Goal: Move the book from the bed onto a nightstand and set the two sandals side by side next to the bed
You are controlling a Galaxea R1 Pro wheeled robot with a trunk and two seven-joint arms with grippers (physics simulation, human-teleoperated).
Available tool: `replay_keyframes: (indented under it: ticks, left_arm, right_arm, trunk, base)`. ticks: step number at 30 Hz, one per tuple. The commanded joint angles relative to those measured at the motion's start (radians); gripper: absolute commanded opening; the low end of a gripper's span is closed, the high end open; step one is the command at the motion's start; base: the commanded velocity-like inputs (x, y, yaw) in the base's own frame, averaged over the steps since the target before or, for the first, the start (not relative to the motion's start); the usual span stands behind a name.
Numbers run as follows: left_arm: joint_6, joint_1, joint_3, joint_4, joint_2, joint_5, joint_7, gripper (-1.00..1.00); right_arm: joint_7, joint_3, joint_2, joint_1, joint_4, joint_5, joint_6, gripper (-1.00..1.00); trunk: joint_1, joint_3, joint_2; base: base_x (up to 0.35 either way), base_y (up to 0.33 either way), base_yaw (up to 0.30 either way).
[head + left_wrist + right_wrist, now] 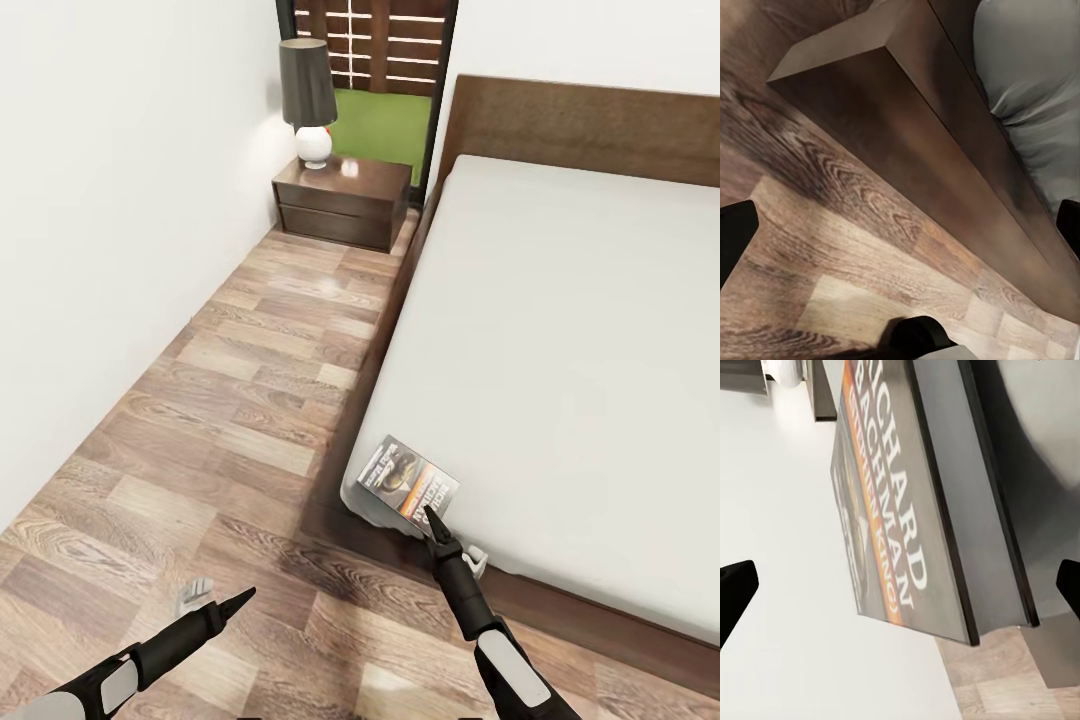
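Observation:
The book (405,480), dark with an orange-red picture, lies at the near left corner of the bed's grey mattress (560,330), partly over its edge. My right gripper (432,522) is open right at the book's near edge. In the right wrist view the book (900,495) lies just ahead between the wide-spread fingertips (735,592). My left gripper (240,600) hangs open over the wood floor, left of the bed's corner. The left wrist view looks at the dark bed frame (945,150). The nightstand (343,200) stands far off by the headboard. The sandals are out of view.
A black-shaded lamp (308,100) with a white base stands on the nightstand. A white wall (110,230) runs along the left, leaving a plank-floor aisle (260,380) between it and the bed. A window (385,60) is behind the nightstand.

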Motion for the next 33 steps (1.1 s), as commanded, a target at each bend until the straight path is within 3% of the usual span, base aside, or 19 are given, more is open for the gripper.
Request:
replay_keyframes:
  ticks: [1,3,4,25,33]
  left_arm:
    - [-0.004,0.000,-0.005,0.001,0.000,0.005,-0.002,1.00]
    - [-0.004,0.000,-0.005,0.001,0.000,0.005,-0.002,1.00]
    - [-0.004,0.000,-0.005,0.001,0.000,0.005,-0.001,1.00]
    - [-0.004,0.000,-0.005,0.001,0.000,0.005,-0.002,1.00]
    - [-0.003,0.000,-0.005,0.001,0.000,0.004,-0.001,1.00]
  right_arm:
    - [0.004,0.004,-0.001,-0.001,0.001,-0.010,-0.001,1.00]
    - [0.003,0.004,0.000,-0.001,-0.001,-0.010,-0.002,1.00]
    - [0.004,0.004,0.000,-0.001,-0.001,-0.010,-0.003,-1.00]
    - [0.004,0.004,-0.001,-0.001,-0.002,-0.010,-0.001,-1.00]
    - [0.004,0.004,-0.001,-0.001,-0.002,-0.010,-0.001,-1.00]
  trunk:
    - [0.000,0.000,0.000]
    - [0.000,0.000,0.000]
    - [0.000,0.000,0.000]
    - [0.000,0.000,0.000]
    - [-0.031,0.025,0.056]
  base:
    - [0.001,0.000,0.000]
    - [0.000,0.000,0.000]
    - [0.000,0.000,0.000]
    - [0.000,0.000,0.000]
    - [0.000,0.000,0.000]
